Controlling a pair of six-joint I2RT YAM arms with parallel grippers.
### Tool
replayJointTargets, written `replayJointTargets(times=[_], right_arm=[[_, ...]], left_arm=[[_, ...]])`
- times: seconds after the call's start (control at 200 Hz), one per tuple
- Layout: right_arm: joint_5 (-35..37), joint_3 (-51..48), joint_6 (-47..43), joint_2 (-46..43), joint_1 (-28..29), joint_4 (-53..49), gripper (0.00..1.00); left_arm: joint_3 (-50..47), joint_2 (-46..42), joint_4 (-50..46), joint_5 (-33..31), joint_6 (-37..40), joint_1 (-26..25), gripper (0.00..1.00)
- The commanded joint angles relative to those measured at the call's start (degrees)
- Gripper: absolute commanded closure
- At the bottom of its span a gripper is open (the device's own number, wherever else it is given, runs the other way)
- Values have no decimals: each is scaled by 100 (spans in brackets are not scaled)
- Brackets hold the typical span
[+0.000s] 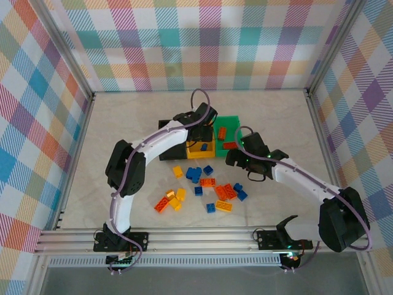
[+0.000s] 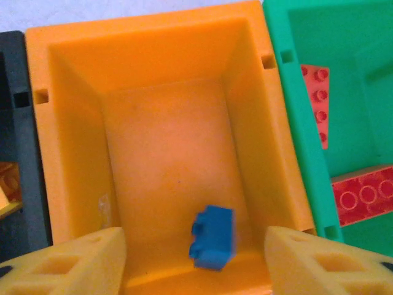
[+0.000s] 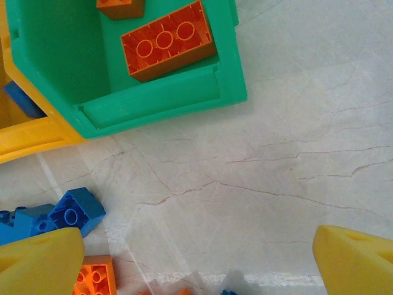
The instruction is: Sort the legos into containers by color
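Blue lego (image 2: 212,238) inside yellow-orange bin (image 2: 147,37), left gripper (image 2: 193,249) jaws apart above it, right gripper (image 3: 199,261) jaws wide apart over table (image 3: 295,123)

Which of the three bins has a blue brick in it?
The yellow-orange bin, the middle one: a blue brick is inside. The green bin holds orange-red bricks.

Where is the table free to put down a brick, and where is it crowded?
Free: the table behind the bins, its left side, and the patch beside the green bin under the open right gripper. Crowded: the loose legos in front of the bins.
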Motion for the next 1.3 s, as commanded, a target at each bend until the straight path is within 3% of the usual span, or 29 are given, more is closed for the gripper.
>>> replayJointTargets(times=[0.0, 0.38, 0.5, 0.665, 1.04, 1.295], right_arm=[[-94, -9, 27, -153, -19, -134, 4], [-169, -26, -3, -85, -12, 12, 4], [-213, -4, 27, 22, -12, 65, 4], [-203, 93, 14, -5, -9, -9, 4], [-16, 49, -97, -316, -7, -147, 4], [1, 83, -109, -304, -9, -125, 4]], left_arm=[[-230, -680, -96, 81, 13, -43, 31], [-3833, -3516, 339, 372, -757, -235, 10], [-4436, -3679, 840, 521, -833, -166, 10], [-4531, -3222, 1374, 645, -902, -27, 11], [-4763, -2506, 1553, 323, -1187, 226, 27], [-4921, -2394, 1513, 246, -1185, 252, 46]])
